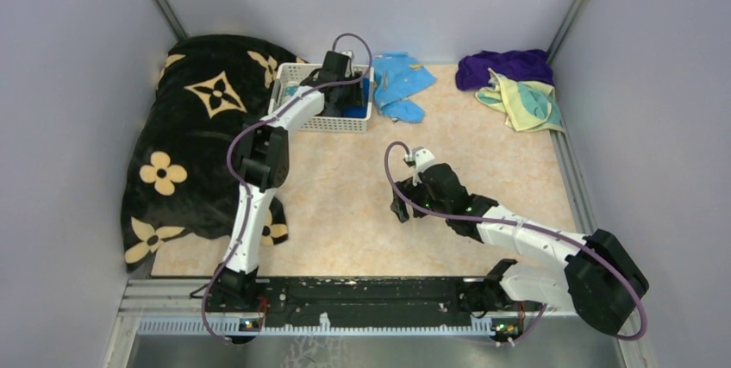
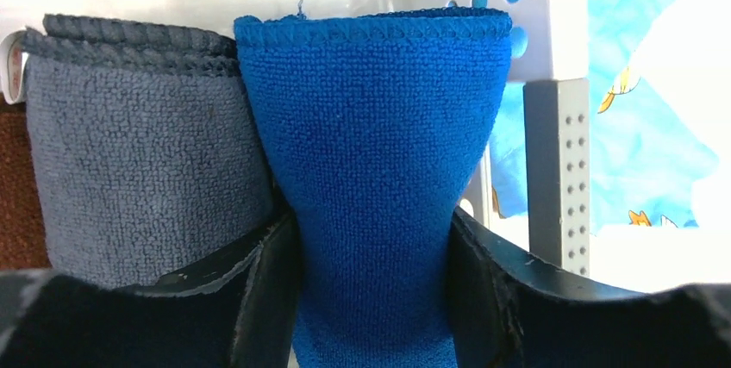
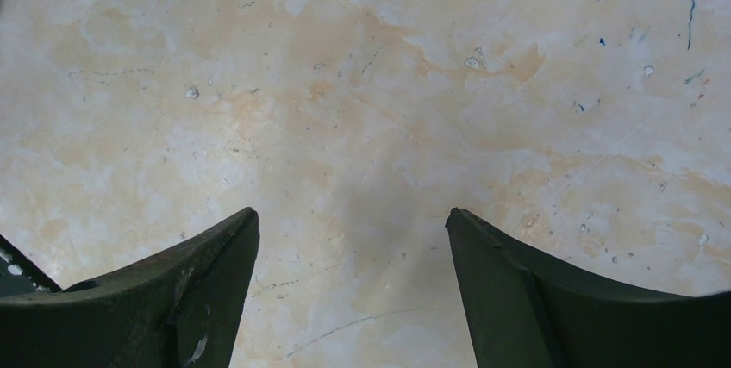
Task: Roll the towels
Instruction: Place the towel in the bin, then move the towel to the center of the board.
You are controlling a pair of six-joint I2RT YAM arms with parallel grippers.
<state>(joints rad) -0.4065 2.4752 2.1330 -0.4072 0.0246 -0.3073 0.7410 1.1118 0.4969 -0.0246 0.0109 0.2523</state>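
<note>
My left gripper (image 1: 342, 84) reaches into the white basket (image 1: 297, 118) at the back and is opening around the rolled royal blue towel (image 2: 371, 178), which stands between its fingers. A rolled grey towel (image 2: 138, 152) stands just left of it in the basket. The dark purple towel (image 1: 504, 66) lies crumpled at the back right, with the pale yellow towel with teal markings (image 1: 526, 102) in front of it. My right gripper (image 1: 405, 208) is open and empty, low over the bare table (image 3: 362, 84) near the middle.
A black blanket with tan flowers (image 1: 194, 135) covers the left side. A light blue cloth with orange marks (image 1: 401, 84) lies right of the basket. Grey walls enclose the table on three sides.
</note>
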